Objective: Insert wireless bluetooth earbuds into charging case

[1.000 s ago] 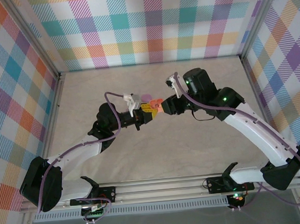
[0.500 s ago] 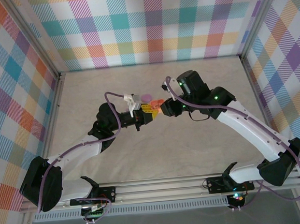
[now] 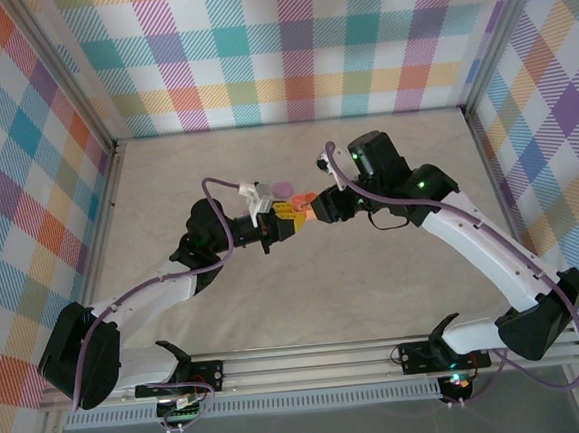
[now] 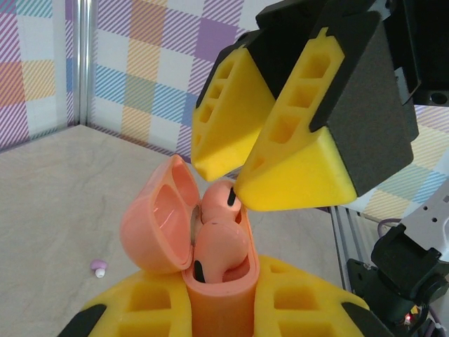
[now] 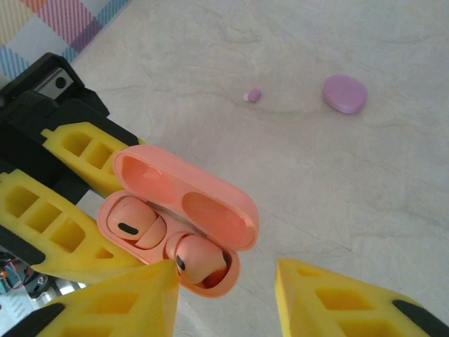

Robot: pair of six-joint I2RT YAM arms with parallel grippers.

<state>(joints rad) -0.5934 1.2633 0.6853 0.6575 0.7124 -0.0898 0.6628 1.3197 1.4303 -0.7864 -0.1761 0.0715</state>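
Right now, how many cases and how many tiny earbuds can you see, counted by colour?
orange-pink case: 1
purple case: 1
orange-pink earbuds: 2
purple earbud: 1
Total: 5

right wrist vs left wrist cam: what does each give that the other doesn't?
Right wrist: the purple case lying on the table.
Left wrist: the right arm's black body behind.
Both: the open orange case clamped in the left pincer, two orange earbuds in it, the right pincer at them with its fingers apart, and one purple earbud loose on the table.
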